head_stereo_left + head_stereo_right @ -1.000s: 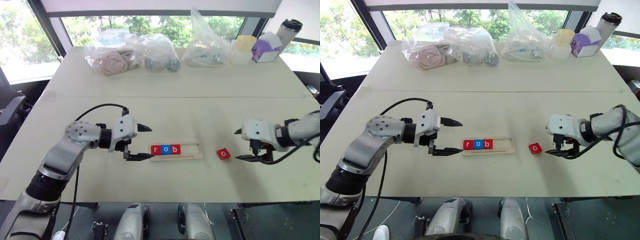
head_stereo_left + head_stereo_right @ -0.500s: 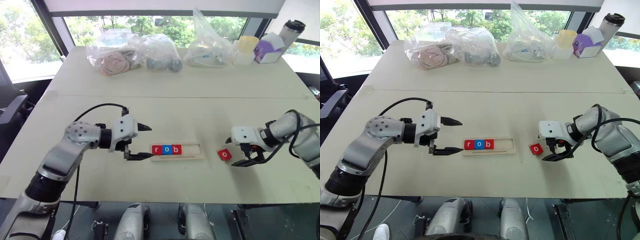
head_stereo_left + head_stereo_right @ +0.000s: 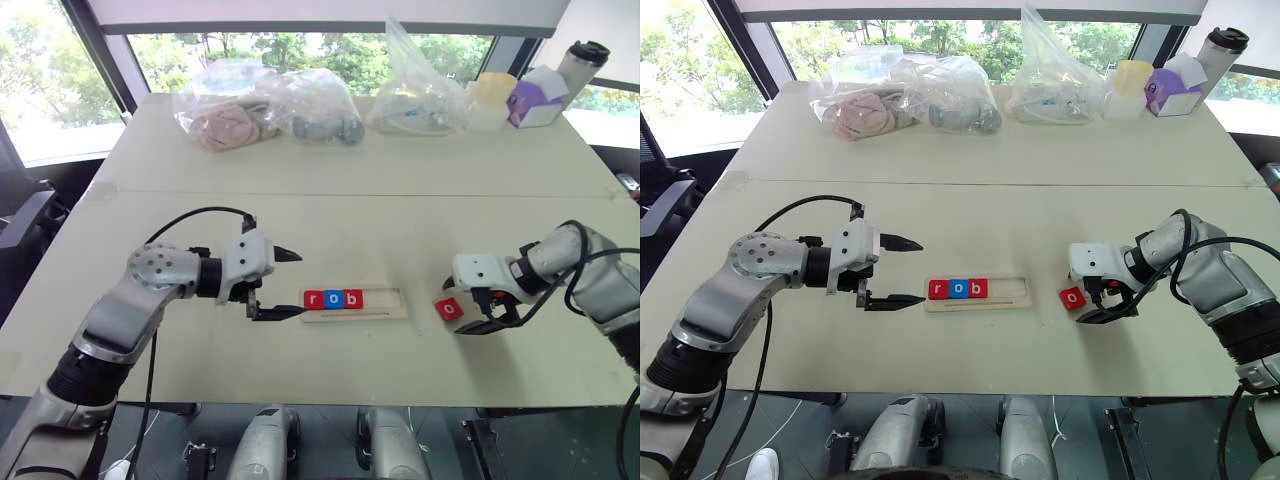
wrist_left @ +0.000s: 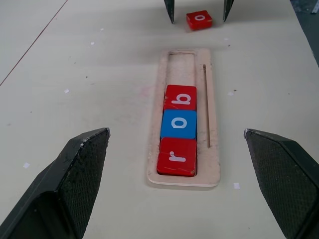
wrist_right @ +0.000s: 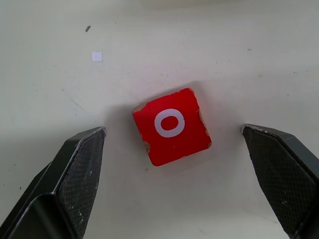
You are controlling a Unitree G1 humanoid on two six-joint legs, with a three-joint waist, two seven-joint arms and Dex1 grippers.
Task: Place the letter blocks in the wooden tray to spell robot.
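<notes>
Right pincer (image 5: 172,144) spread wide astride the loose red o (image 5: 171,125) for a grab; left pincer (image 3: 287,284) released, idle beside tray (image 3: 385,313) holding r-o-b.

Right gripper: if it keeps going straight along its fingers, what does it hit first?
Most likely the red o block. The right gripper is open and points down at it, with the block lying on the table between the two fingers, touching neither. How far above it the fingertips stand is unclear.
</notes>
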